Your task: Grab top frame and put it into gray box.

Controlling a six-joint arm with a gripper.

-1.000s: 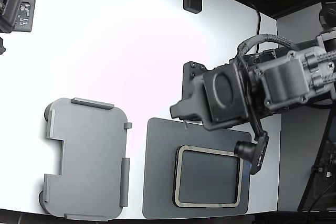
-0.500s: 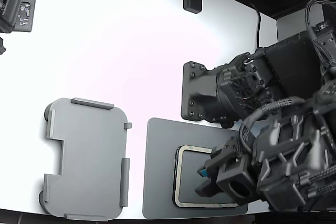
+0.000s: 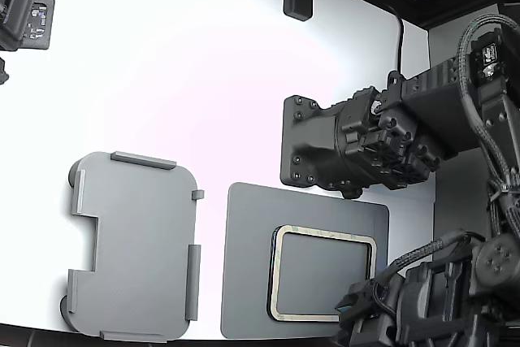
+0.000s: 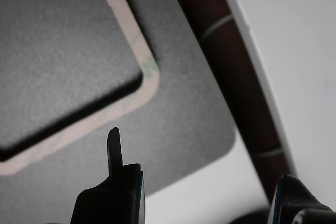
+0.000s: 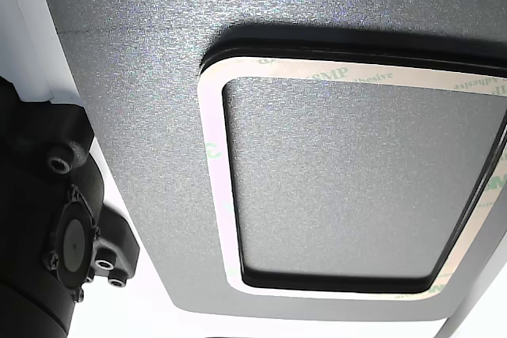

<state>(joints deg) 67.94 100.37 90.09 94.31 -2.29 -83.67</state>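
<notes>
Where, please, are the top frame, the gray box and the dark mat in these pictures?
top frame (image 3: 322, 235): exterior view, on its upper strip.
gray box (image 3: 138, 241): exterior view, on its bare floor.
dark mat (image 3: 248, 266): exterior view, on bare surface beside the tray.

A white smooth table (image 3: 203, 103) carries a light gray shallow plastic tray (image 3: 134, 245) at the exterior view's left and, just beside it, a darker gray flat mat (image 3: 248, 266).
</notes>
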